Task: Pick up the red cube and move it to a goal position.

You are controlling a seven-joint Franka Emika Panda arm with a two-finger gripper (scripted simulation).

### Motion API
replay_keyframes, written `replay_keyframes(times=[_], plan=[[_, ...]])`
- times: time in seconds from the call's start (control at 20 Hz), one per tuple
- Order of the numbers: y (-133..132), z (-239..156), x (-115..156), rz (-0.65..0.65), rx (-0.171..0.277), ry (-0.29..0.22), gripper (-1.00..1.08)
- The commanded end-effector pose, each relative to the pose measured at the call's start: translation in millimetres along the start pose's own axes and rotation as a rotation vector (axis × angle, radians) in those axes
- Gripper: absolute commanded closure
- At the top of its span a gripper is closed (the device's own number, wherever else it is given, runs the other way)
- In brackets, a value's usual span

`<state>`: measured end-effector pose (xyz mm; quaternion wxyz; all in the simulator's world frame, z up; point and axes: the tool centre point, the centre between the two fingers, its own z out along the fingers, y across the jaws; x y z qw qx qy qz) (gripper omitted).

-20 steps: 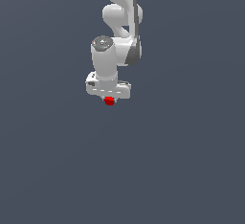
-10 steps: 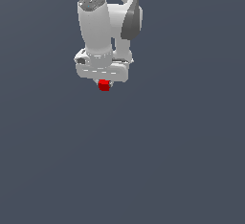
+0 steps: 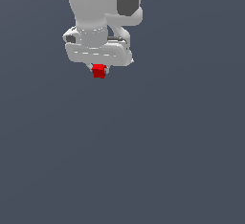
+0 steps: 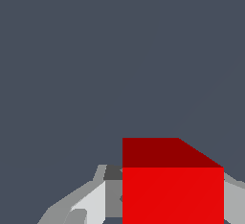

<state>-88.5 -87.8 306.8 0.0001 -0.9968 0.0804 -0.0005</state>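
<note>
The red cube [image 3: 99,71] is small, plain and bright red, and it hangs just under the white hand of the arm in the exterior view. My gripper [image 3: 99,70] is shut on it, with the short fingers mostly hidden behind the cube. In the wrist view the red cube [image 4: 172,184] fills the lower part of the picture between the grey fingers [image 4: 88,204]. No goal marker shows in either view.
A flat dark grey floor [image 3: 167,161] lies all around and below the arm. The white arm links [image 3: 95,3] rise out of the exterior view's top edge.
The arm has come up and toward the camera with the red cube still held, so hand and cube look larger and sit higher in the exterior view.
</note>
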Motion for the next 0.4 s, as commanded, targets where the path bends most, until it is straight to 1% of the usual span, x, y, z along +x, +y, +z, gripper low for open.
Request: replay_keyframes(times=[0.0,0.35], plan=[[1.4,-11.5,0.8,0.000,0.000,-0.001,1.08],[3.0,-23.6,2.5,0.000,0.000,-0.001,1.08]])
